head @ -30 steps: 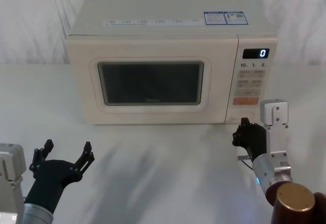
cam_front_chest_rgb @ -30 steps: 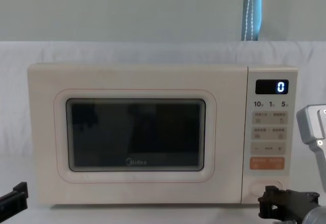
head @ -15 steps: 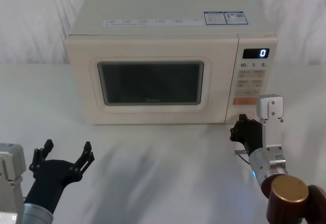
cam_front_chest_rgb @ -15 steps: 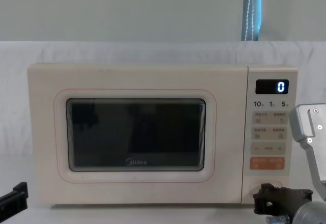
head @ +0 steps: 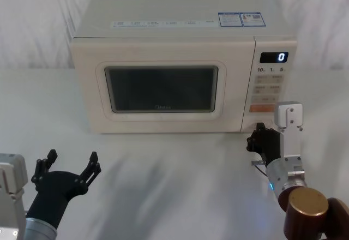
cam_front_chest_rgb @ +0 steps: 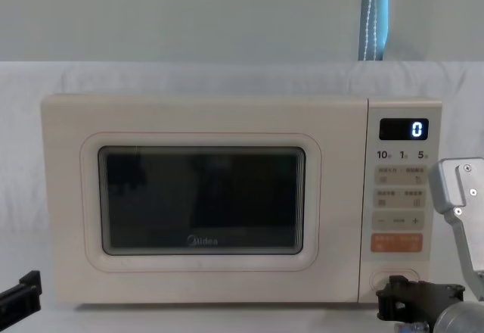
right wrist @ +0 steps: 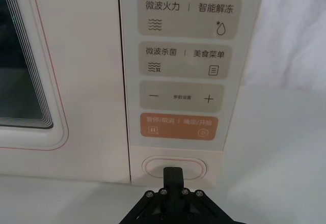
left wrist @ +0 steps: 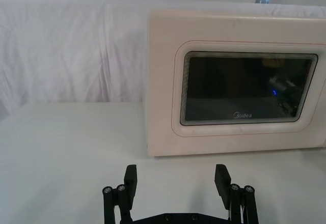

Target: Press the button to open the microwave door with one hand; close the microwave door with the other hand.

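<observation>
One microwave (head: 174, 60) on the desk (head: 180, 180), with one door (head: 161, 87), closed, and one digital display (head: 274, 57). Panel keys: one wide cream button (right wrist: 174, 167) just ahead of the right claw (right wrist: 173, 172), one orange key (right wrist: 175, 126) above that, three cream printed key strips (right wrist: 182, 54) higher up. Two black claws: right at the panel, left claw (head: 68, 166) spread wide, well apart from the microwave.

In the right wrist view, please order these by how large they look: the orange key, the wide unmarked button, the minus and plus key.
1. Minus and plus key and orange key: they look nearly alike, so no ranking between them.
2. Button: smallest, with the right claw covering part of it.
</observation>
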